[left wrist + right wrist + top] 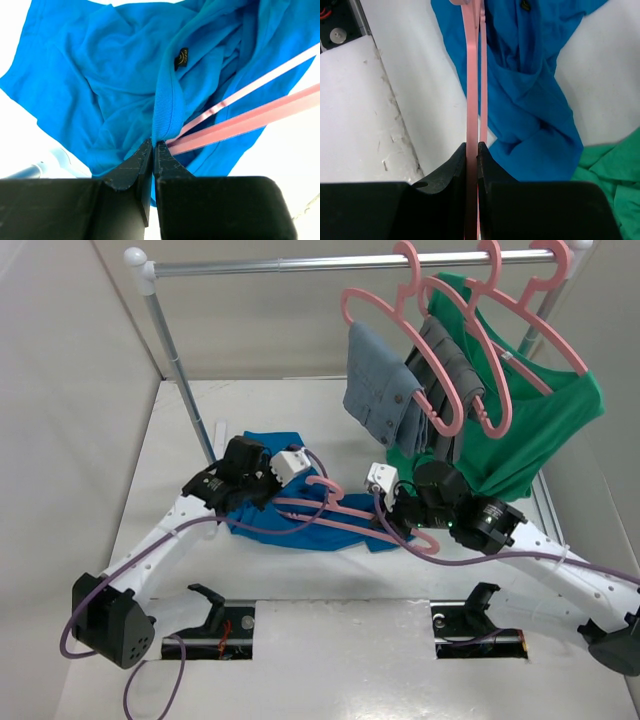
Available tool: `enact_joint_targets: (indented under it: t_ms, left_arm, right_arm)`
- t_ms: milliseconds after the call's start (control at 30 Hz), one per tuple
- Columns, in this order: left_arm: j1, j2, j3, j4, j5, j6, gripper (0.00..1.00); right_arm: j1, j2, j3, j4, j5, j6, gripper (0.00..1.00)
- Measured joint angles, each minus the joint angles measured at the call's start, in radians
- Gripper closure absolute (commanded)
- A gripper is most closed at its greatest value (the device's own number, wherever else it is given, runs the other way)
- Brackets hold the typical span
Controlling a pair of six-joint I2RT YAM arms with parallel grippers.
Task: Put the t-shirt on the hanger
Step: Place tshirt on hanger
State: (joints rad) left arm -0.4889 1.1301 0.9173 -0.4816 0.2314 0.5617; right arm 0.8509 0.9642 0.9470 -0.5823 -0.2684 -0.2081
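Note:
The royal-blue t-shirt [262,446] lies crumpled on the white table between the two arms. The pink hanger [330,512] lies across it, one end inside the collar. My left gripper [268,490] is shut on the ribbed collar of the t-shirt [165,100], right beside the pink hanger bars [240,125]. My right gripper [395,522] is shut on the hanger's bar [471,100], with the t-shirt [525,85] to its right in the right wrist view.
A metal clothes rail [300,265] stands at the back. It carries pink hangers with a grey folded garment [380,385] and a green shirt [530,430]. The green shirt hangs close behind my right arm and shows in the right wrist view [610,175].

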Motion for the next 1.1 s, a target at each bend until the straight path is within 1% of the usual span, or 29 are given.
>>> enact_joint_targets:
  t_ms: [133, 267, 367, 467, 600, 700, 767, 833, 867, 933, 1000, 1100]
  left_arm:
    - [0.0, 0.0, 0.029, -0.021, 0.015, 0.008, 1.0]
    - [0.0, -0.003, 0.108, -0.054, 0.062, 0.019, 1.0]
    - [0.0, -0.02, 0.169, -0.081, 0.123, 0.036, 1.0]
    - [-0.005, -0.05, 0.2, -0.114, 0.19, 0.055, 1.0]
    - [-0.02, -0.077, 0.228, -0.169, 0.285, 0.074, 1.0]
    - [-0.032, -0.085, 0.239, -0.194, 0.325, 0.077, 1.0]
    - [-0.04, -0.088, 0.239, -0.202, 0.339, 0.074, 0.93]
    - [-0.047, -0.091, 0.239, -0.201, 0.346, 0.063, 0.79]
    - [-0.049, -0.093, 0.239, -0.2, 0.351, 0.055, 0.7]
    - [-0.052, -0.098, 0.239, -0.196, 0.356, 0.046, 0.58]
    - [-0.053, -0.102, 0.239, -0.196, 0.353, 0.046, 0.53]
    - [-0.055, -0.111, 0.24, -0.197, 0.29, 0.066, 0.45]
  right_arm:
    - [0.0, -0.016, -0.045, 0.081, -0.035, -0.045, 1.0]
    - [0.0, -0.042, -0.128, 0.168, -0.085, -0.083, 1.0]
    - [-0.001, -0.036, -0.164, 0.248, -0.121, -0.105, 1.0]
    - [-0.013, -0.014, -0.179, 0.321, -0.149, -0.117, 1.0]
    - [-0.056, 0.03, -0.18, 0.423, -0.181, -0.124, 1.0]
    - [-0.092, 0.051, -0.195, 0.494, -0.194, -0.114, 1.0]
    - [-0.106, 0.063, -0.21, 0.541, -0.201, -0.109, 1.0]
    - [-0.111, 0.075, -0.224, 0.586, -0.209, -0.106, 1.0]
    - [-0.111, 0.081, -0.233, 0.61, -0.214, -0.104, 1.0]
    - [-0.111, 0.09, -0.249, 0.658, -0.229, -0.103, 1.0]
    - [-0.111, 0.092, -0.267, 0.694, -0.243, -0.102, 1.0]
    - [-0.111, 0.089, -0.304, 0.745, -0.259, -0.102, 1.0]
